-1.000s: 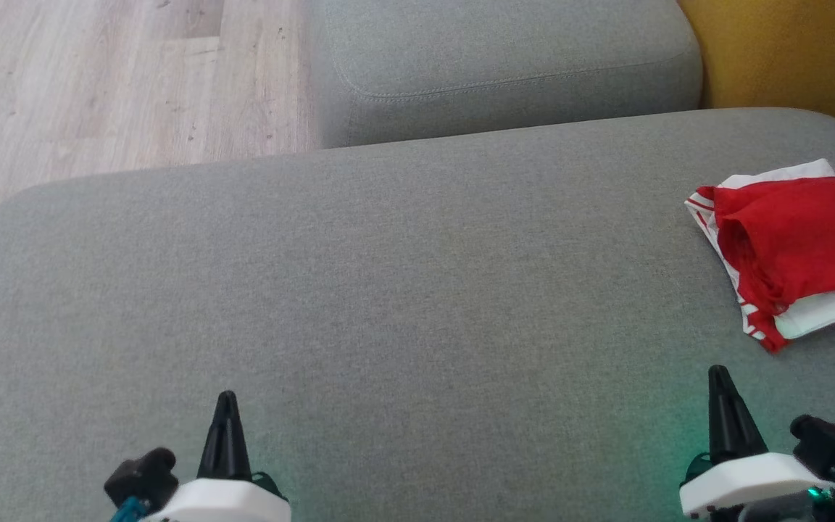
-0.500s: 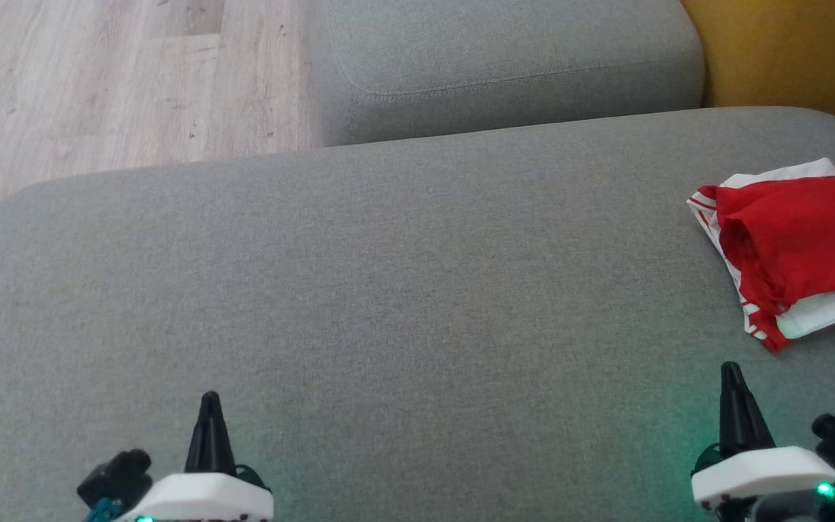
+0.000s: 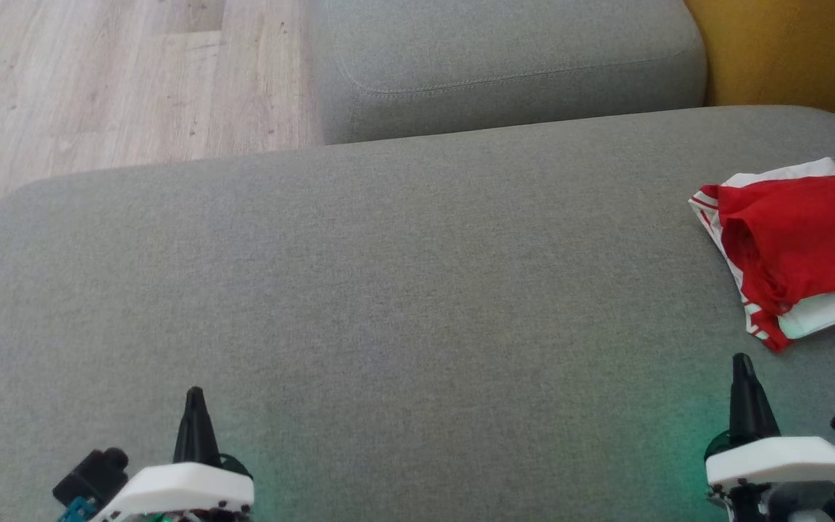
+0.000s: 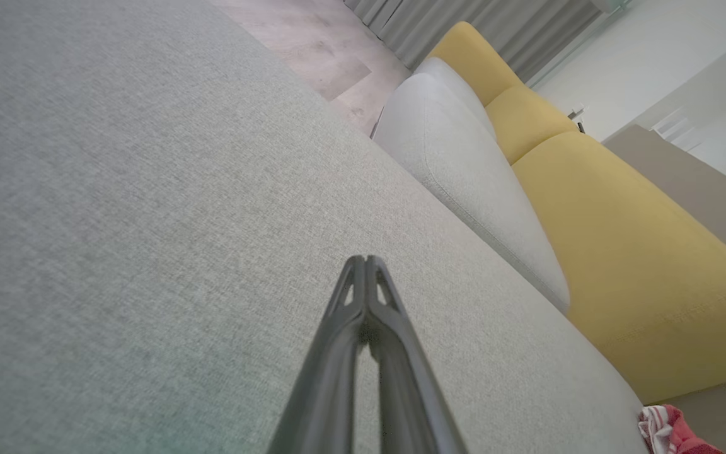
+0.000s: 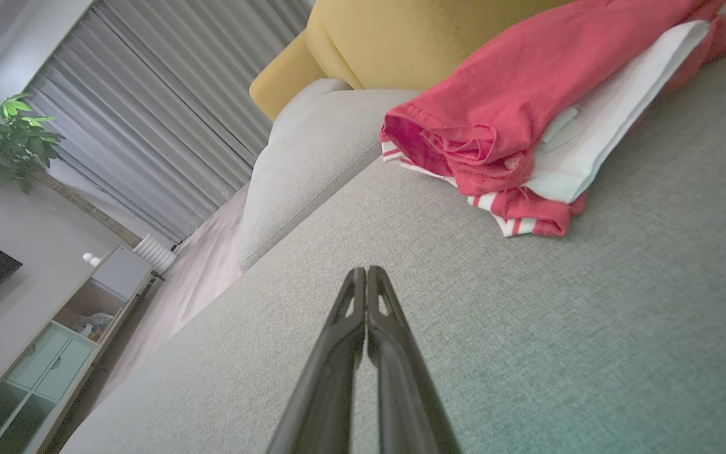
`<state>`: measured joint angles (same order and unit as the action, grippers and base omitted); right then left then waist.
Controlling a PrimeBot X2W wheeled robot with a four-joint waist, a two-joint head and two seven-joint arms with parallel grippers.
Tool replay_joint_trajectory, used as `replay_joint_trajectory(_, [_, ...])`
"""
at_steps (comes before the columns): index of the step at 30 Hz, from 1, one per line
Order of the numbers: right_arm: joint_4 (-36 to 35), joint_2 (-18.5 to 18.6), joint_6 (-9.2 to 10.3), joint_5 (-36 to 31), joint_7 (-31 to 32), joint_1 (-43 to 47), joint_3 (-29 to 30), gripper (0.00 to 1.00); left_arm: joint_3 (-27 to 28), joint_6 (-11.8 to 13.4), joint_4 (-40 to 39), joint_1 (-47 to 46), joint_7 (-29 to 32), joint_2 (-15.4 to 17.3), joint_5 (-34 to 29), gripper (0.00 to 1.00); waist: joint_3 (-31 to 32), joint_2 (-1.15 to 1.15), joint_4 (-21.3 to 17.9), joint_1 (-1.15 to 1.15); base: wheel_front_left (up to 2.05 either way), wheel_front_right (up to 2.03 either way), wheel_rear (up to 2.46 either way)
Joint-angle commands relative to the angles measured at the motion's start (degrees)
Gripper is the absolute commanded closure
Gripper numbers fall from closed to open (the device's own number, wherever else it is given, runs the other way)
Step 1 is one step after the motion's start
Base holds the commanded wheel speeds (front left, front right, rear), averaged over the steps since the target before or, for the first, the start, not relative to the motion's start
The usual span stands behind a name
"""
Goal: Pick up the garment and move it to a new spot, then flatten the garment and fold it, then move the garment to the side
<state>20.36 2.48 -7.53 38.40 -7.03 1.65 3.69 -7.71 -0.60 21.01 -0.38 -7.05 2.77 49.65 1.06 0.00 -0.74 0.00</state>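
Garment [image 3: 798,246]: red cloth over white, with red-and-white striped trim, lying in a compact folded stack at the right edge of the grey seat cushion [image 3: 403,290], just before the yellow cushion [image 3: 787,58]. The cloth appears light, soft and limp (a thin knit, to judge by its drape). Lifted by one layer it would likely sag and come unfolded, so the hold is best taken across the whole stack, at the rolled red edge or the near striped corner. Right tool [image 3: 742,360]: fingers pressed together, holding nothing, near the garment's near corner but apart from it. Left tool [image 3: 194,395]: likewise closed and empty, well apart, over bare cushion. Wooden floor [image 3: 98,80] lies beyond the far left. Judged stage: folding done, garment set aside.
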Motion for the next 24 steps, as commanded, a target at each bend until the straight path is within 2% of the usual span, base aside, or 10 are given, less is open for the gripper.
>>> replay_joint_trajectory(1, [-2.2,0.2,0.02,1.6,0.4,-3.2,-0.2,1.0,1.4,-0.6,-2.2,-3.1,0.4,0.1,1.2,1.0,0.0,0.0,0.0,0.0,0.0,0.0,0.0])
replay_joint_trajectory(24, [-3.4,0.2,0.02,16.7,4.2,-4.5,0.7,1.0,5.1,-2.4,-3.6,-3.9,4.2,0.1,13.1,1.0,-0.4,0.0,0.2,0.0,0.0,0.0,0.0])
